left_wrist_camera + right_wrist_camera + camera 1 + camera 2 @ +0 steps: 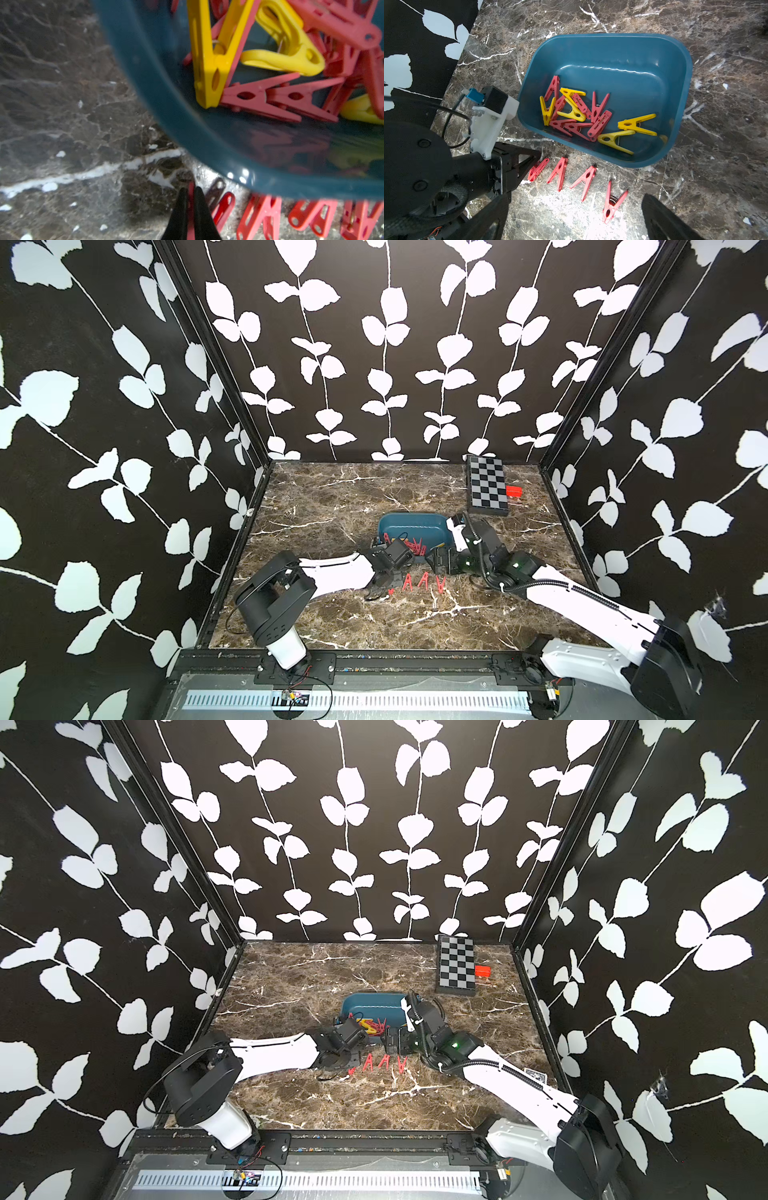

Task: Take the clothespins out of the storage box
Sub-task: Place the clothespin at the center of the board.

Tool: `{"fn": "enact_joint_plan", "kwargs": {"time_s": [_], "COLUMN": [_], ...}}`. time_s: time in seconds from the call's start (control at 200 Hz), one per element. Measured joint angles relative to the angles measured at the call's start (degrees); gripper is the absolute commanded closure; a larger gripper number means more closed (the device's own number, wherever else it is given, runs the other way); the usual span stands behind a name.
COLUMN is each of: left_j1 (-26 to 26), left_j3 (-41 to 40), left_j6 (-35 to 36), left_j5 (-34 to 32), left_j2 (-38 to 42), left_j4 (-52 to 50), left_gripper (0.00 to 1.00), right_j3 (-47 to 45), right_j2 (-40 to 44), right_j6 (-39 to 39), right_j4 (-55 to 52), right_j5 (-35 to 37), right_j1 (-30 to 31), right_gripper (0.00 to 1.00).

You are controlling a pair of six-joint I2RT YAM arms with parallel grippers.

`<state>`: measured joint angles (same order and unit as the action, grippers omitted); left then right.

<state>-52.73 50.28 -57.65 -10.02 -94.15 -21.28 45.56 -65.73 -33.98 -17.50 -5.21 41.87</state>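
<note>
Left gripper (191,204): clenched on a red clothespin (538,169), down low at the worktop (726,155), just outside the box wall. Looks to me like a set-down in progress.
Right gripper (577,207): fingers spread wide, nothing in them, hovering above the laid-out row.
Storage box (612,37): upright in the middle of the worktop, between the two arms.
Out so far: a row of red clothespins (558,173) on the worktop just beside the box. That's four, counting the one the left gripper has.
Left inside: roughly a dozen clothespins (581,116), red and yellow mixed, heaped toward the left arm's side of the box.
Progress: early going, around a quarter done by my count, and most of the job is ahead.
Next call: release this one, then back into the heap.
</note>
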Motion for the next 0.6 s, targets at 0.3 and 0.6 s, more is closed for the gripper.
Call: {"fn": "enact_joint_plan", "kwargs": {"time_s": [0.3,0.6], "left_j1": [0.0,0.6], "left_j3": [1.3,3.7], "left_j6": [0.7,4.8], "left_j5": [-0.5,-1.8], "left_j2": [1.0,9.6], "left_j4": [-1.7,-6.8], "left_gripper": [0.56,0.39], "right_j3": [0.1,5.6], "right_j2": [-1.5,-9.4], "right_j6": [0.2,0.2], "right_j4": [0.0,-1.3], "right_j5": [0.0,0.2], "right_j1": [-0.6,-1.7], "right_gripper": [0.01,0.14]}}
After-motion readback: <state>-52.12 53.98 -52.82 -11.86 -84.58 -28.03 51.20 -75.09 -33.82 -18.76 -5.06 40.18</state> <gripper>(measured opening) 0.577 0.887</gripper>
